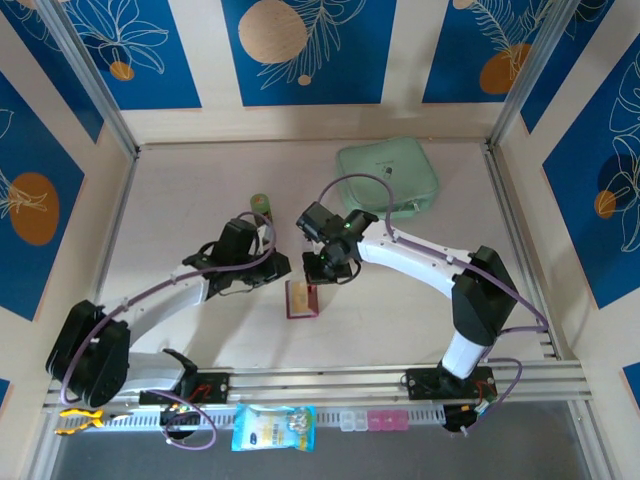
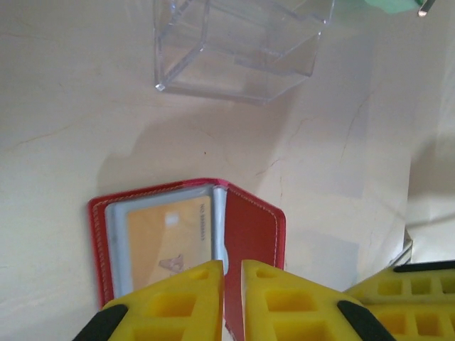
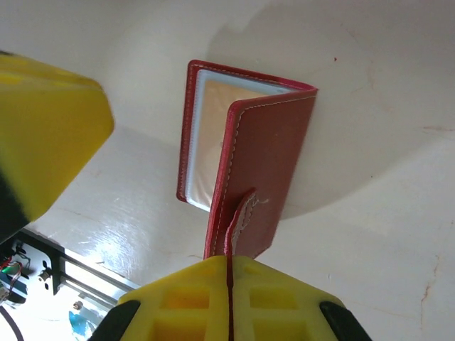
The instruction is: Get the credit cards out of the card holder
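The red card holder [image 1: 302, 298] lies open on the table between both arms. My right gripper [image 3: 229, 259] is shut on its snap tab and holds the red cover [image 3: 266, 149] up off the sleeves. A tan credit card [image 2: 167, 238] sits inside a clear sleeve of the card holder [image 2: 249, 234]. My left gripper [image 2: 233, 266] hovers short of the sleeve's open edge. A narrow slit separates its yellow fingers, and they pinch nothing. In the top view the left gripper [image 1: 281, 269] and the right gripper [image 1: 325, 270] flank the holder's far edge.
A clear plastic box [image 2: 242, 42] stands just beyond the holder. A mint-green pouch [image 1: 388, 178] lies at the back right, and a small green-topped cylinder [image 1: 260, 203] stands behind the left arm. A blue packet [image 1: 273, 427] lies below the front rail.
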Controlling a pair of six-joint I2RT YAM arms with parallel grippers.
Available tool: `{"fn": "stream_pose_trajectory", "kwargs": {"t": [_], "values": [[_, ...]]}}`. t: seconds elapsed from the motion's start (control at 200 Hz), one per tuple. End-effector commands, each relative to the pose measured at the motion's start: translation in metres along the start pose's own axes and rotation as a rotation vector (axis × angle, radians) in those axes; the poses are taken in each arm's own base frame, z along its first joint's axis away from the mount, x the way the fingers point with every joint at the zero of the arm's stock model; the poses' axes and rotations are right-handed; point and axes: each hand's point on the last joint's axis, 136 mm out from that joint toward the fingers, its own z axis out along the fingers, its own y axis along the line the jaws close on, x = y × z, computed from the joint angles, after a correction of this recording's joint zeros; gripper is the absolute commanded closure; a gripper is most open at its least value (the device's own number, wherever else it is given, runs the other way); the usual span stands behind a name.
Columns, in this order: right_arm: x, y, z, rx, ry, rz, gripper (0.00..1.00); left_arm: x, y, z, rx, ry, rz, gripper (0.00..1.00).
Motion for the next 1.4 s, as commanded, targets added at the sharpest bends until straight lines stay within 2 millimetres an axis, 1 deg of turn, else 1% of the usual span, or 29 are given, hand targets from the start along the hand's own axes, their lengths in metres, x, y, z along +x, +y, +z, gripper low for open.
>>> {"fn": "stream_pose_trajectory", "kwargs": {"t": [0.0, 0.125, 0.22, 0.325, 0.41, 0.475, 0.585, 0.73, 0.87, 1.01, 1.105, 1.18, 1.23, 1.345, 1.395], "values": [[0.004, -0.006, -0.009, 0.038, 0.008, -0.023, 1.00, 0.004, -0.003, 0.005, 0.001, 0.075, 0.038, 0.87], [0.010, -0.037, -0.005, 0.118, 0.023, 0.027, 1.00, 0.010, -0.001, 0.016, 0.007, 0.126, 0.032, 0.87], [0.016, -0.061, 0.001, 0.179, 0.045, 0.064, 1.00, 0.016, 0.007, 0.023, -0.008, 0.153, 0.023, 0.87], [0.020, -0.081, 0.005, 0.234, 0.053, 0.079, 1.00, 0.023, 0.017, 0.031, -0.021, 0.172, -0.001, 0.88], [0.022, -0.094, 0.008, 0.273, 0.062, 0.083, 1.00, 0.029, 0.023, 0.037, -0.019, 0.187, -0.024, 0.89], [0.023, -0.100, 0.011, 0.294, 0.065, 0.080, 1.00, 0.035, 0.027, 0.041, -0.024, 0.204, -0.034, 0.89], [0.026, -0.111, 0.020, 0.332, 0.083, 0.083, 1.00, 0.044, 0.040, 0.045, -0.066, 0.226, -0.054, 0.95], [0.029, -0.122, 0.033, 0.377, 0.097, 0.087, 1.00, 0.052, 0.054, 0.049, -0.109, 0.232, -0.082, 0.97], [0.032, -0.131, 0.044, 0.412, 0.106, 0.089, 1.00, 0.061, 0.062, 0.055, -0.127, 0.256, -0.094, 0.99], [0.035, -0.140, 0.053, 0.461, 0.113, 0.088, 1.00, 0.067, 0.072, 0.056, -0.156, 0.262, -0.107, 1.00], [0.036, -0.147, 0.058, 0.508, 0.106, 0.080, 0.96, 0.069, 0.073, 0.056, -0.159, 0.264, -0.114, 1.00], [0.039, -0.153, 0.062, 0.553, 0.112, 0.078, 0.89, 0.069, 0.073, 0.055, -0.159, 0.262, -0.113, 1.00], [0.041, -0.157, 0.064, 0.583, 0.117, 0.072, 0.88, 0.070, 0.073, 0.055, -0.161, 0.260, -0.111, 1.00], [0.046, -0.164, 0.062, 0.661, 0.124, 0.059, 0.83, 0.071, 0.073, 0.054, -0.161, 0.265, -0.109, 1.00], [0.046, -0.164, 0.061, 0.670, 0.127, 0.058, 0.82, 0.072, 0.072, 0.055, -0.158, 0.269, -0.110, 1.00]]}}
